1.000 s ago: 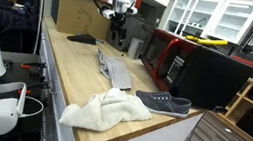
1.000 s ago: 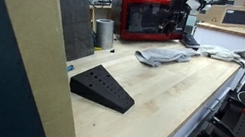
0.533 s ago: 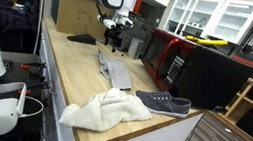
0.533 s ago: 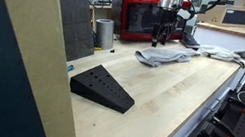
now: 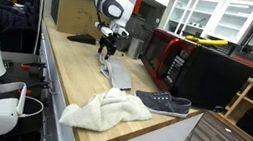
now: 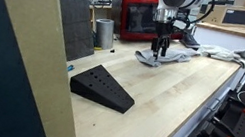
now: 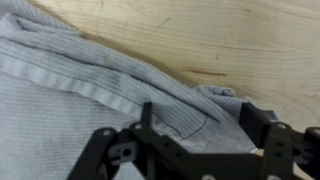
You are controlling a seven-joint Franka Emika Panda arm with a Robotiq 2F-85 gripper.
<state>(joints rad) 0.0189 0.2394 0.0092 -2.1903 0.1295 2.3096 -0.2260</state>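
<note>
Two dark fingers [image 7: 145,118] of the hand [image 7: 197,125] stood wide apart in the wrist view, one on each side of a raised fold at the corner of the grey cloth [image 7: 90,100]. Nothing was clamped between them, and whether their tips pressed on the fabric could not be told. In both exterior views the hand [image 5: 107,50] [image 6: 160,51] pointed straight down over one end of the grey cloth [image 5: 118,72] [image 6: 168,58], which lay flat and rumpled on the wooden bench [image 5: 74,73] [image 6: 182,104]. Beyond the cloth's other end lay a dark shoe [image 5: 164,103], and just beside that a crumpled white towel [image 5: 105,110]. A red microwave [image 6: 141,19] stood at the back of the bench behind the hand, with a metal cup [image 6: 104,32] near it. A black wedge [image 6: 102,86] sat well apart from the cloth.
</note>
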